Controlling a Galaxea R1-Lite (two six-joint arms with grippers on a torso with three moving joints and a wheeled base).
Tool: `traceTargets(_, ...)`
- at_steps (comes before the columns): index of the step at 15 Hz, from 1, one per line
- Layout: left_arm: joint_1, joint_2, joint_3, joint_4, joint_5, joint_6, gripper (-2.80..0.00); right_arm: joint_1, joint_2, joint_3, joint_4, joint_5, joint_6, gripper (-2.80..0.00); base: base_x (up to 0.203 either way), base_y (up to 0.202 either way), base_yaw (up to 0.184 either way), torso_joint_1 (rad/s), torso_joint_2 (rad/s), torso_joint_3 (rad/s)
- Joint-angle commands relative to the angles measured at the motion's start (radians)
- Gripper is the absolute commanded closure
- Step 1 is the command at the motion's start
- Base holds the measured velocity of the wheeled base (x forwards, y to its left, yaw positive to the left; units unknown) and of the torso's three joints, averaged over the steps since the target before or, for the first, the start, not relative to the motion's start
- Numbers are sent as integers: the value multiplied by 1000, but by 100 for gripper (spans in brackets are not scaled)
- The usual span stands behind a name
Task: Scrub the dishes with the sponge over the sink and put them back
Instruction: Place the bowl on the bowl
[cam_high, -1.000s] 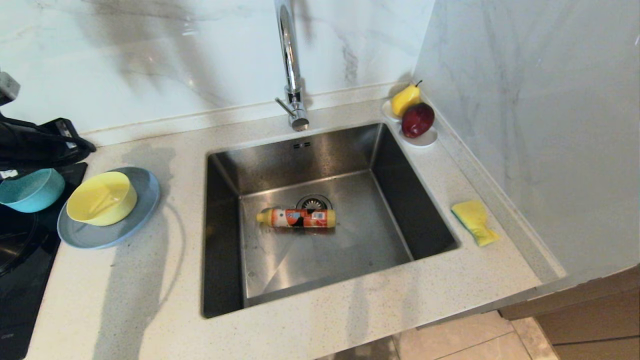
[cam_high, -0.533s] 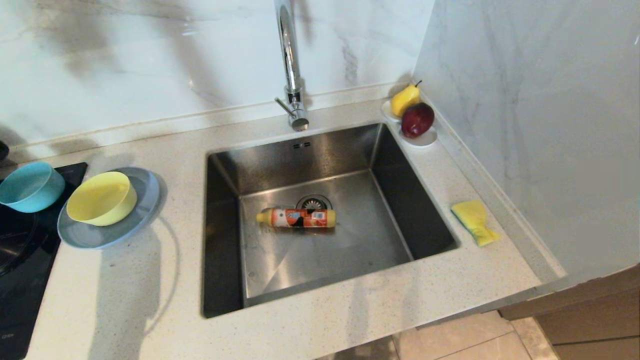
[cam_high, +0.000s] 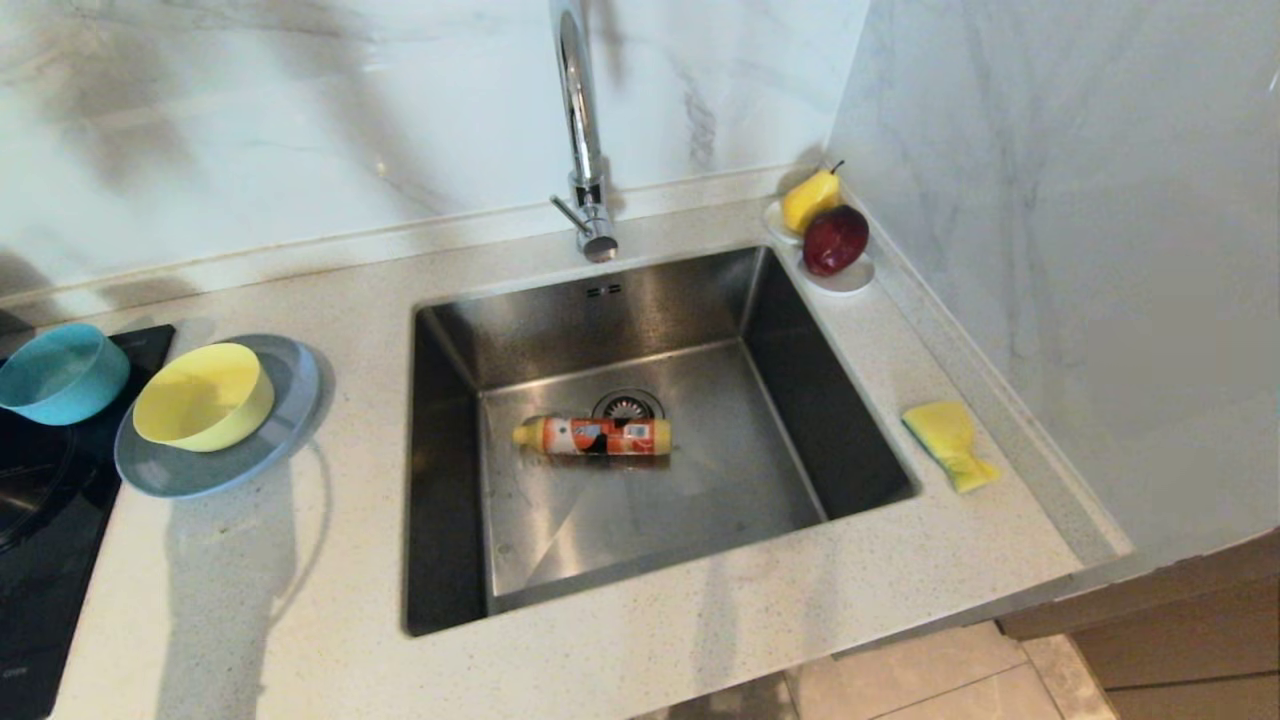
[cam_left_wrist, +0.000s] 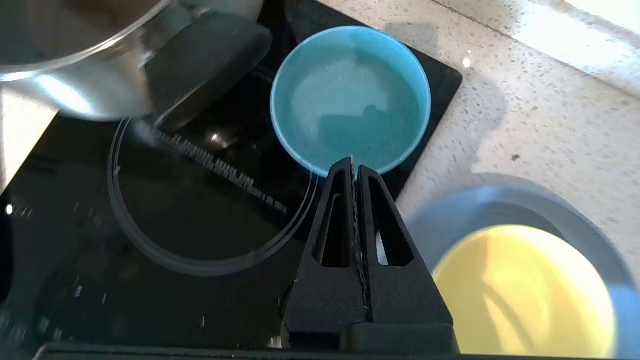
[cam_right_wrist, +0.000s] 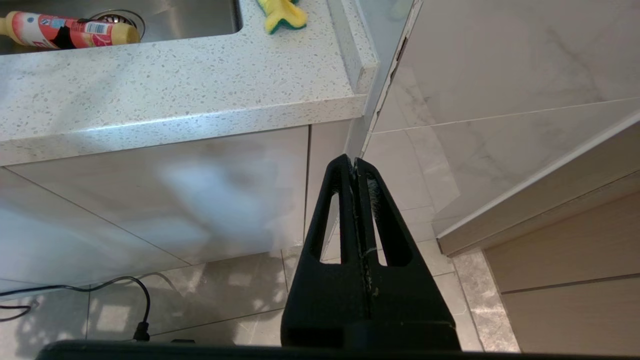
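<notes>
Your left gripper (cam_left_wrist: 354, 162) hangs above the hob at the bench's left end, jaws pressed together on nothing. Its tips sit just over the near rim of the teal bowl (cam_left_wrist: 351, 97); the bowl lies straight ahead of the jaws, upright, mouth open. The yellow bowl (cam_high: 203, 395) sits in the grey-blue plate (cam_high: 290, 395), just beside the teal one, toward the sink (cam_high: 640, 300).

Right gripper (cam_right_wrist: 354, 165): parked low off the bench's front edge, jaws closed and empty. The sponge (cam_high: 950, 443) lies on the bench right of the sink, nearer that arm, long axis running roughly front to back.

Room: a steel pot (cam_left_wrist: 75, 75) crowds the far side of the hob. A detergent bottle (cam_high: 592, 437) lies across the basin floor by the drain. My read: open the jaws before taking a rim.
</notes>
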Motion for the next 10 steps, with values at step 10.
traceTargets(10, 85, 217, -96, 20, -8, -76, -280, 0, 1, 0, 0, 1, 0, 0, 0, 0, 0, 0, 0, 0)
